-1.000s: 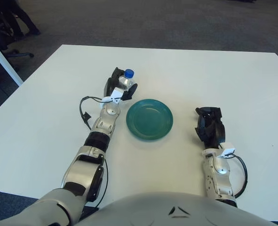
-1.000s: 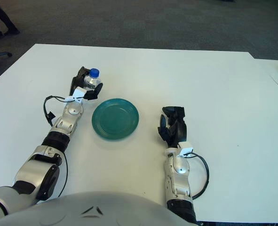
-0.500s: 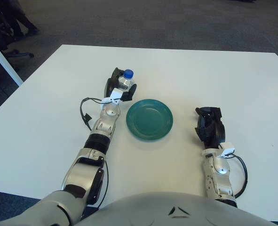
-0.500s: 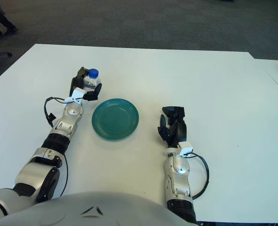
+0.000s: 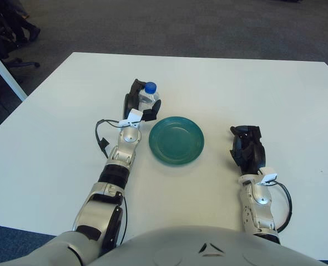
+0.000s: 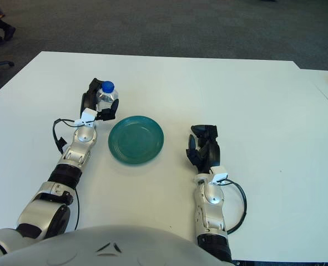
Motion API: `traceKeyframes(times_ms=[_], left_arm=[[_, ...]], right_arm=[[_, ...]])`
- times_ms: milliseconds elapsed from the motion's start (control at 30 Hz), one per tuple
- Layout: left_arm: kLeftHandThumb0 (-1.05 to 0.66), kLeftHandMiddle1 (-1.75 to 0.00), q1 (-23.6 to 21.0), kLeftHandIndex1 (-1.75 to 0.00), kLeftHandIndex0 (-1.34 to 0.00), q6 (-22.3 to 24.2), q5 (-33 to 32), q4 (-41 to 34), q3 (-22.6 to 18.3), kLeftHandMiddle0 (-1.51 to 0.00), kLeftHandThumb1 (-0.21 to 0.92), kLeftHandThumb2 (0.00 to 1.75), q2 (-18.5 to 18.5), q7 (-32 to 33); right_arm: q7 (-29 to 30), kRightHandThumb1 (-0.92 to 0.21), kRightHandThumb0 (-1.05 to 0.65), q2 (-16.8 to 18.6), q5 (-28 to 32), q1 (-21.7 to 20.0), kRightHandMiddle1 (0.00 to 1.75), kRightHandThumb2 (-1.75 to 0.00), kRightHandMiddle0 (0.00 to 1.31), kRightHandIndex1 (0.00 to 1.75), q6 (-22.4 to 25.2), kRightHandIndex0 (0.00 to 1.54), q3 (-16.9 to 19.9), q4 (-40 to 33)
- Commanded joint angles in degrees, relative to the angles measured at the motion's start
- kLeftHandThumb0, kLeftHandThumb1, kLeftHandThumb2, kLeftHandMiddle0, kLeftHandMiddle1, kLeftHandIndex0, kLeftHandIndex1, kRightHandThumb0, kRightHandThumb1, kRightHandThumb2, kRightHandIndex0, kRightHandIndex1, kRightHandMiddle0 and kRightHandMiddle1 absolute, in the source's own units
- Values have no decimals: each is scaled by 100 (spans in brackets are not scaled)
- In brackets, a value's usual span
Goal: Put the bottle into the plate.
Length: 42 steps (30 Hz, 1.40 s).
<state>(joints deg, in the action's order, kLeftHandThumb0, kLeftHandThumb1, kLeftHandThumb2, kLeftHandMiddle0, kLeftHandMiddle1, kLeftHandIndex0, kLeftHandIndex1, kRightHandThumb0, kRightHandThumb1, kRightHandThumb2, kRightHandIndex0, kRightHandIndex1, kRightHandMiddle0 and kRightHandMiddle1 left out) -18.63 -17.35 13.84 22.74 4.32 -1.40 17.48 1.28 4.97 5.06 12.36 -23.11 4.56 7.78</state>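
Right eye view shows the left hand [image 6: 96, 103] gripping the bottle [image 6: 106, 95] beside the plate [image 6: 136, 138], table [image 6: 263, 111] corner visible

We note a broad white tabletop [image 5: 219, 77] set on dark grey carpet floor [image 5: 197, 27] that runs along the far side and down the left. At far left we see part of an office chair base [image 5: 16, 62] beside the corner of a second white table [image 5: 3, 69]. Light falls evenly, with soft shadows only.
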Motion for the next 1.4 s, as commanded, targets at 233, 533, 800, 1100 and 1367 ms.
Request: traceKeyframes(times_ms=[233, 533, 800, 1100, 1367], left_arm=[[-4, -175, 592, -175, -97, 43, 122, -1273, 253, -121, 35, 120, 83, -317], [-5, -175, 853, -175, -98, 372, -58, -2296, 480, -122, 35, 118, 213, -811], [-4, -175, 973, -175, -97, 496, -104, -2827, 590, -122, 36, 117, 218, -1136], [-4, -175, 1198, -175, -95, 718, -27, -3312, 775, -120, 36, 117, 299, -1298], [-4, -175, 1364, -175, -95, 693, -178, -3523, 963, -120, 36, 117, 309, -1574]], right_arm=[[30, -92, -35, 2, -50, 165, 175, -53, 19, 92, 353, 51, -21, 237], [65, -92, -35, 29, -123, 104, 175, -53, 19, 90, 352, 50, -59, 371], [95, -92, -35, 68, -172, 75, 175, -53, 19, 87, 423, 49, -107, 436], [211, -92, -35, 94, -282, 5, 175, -53, 19, 88, 337, 51, -138, 613], [209, -92, -35, 111, -280, -37, 175, -53, 19, 90, 296, 51, -173, 749]])
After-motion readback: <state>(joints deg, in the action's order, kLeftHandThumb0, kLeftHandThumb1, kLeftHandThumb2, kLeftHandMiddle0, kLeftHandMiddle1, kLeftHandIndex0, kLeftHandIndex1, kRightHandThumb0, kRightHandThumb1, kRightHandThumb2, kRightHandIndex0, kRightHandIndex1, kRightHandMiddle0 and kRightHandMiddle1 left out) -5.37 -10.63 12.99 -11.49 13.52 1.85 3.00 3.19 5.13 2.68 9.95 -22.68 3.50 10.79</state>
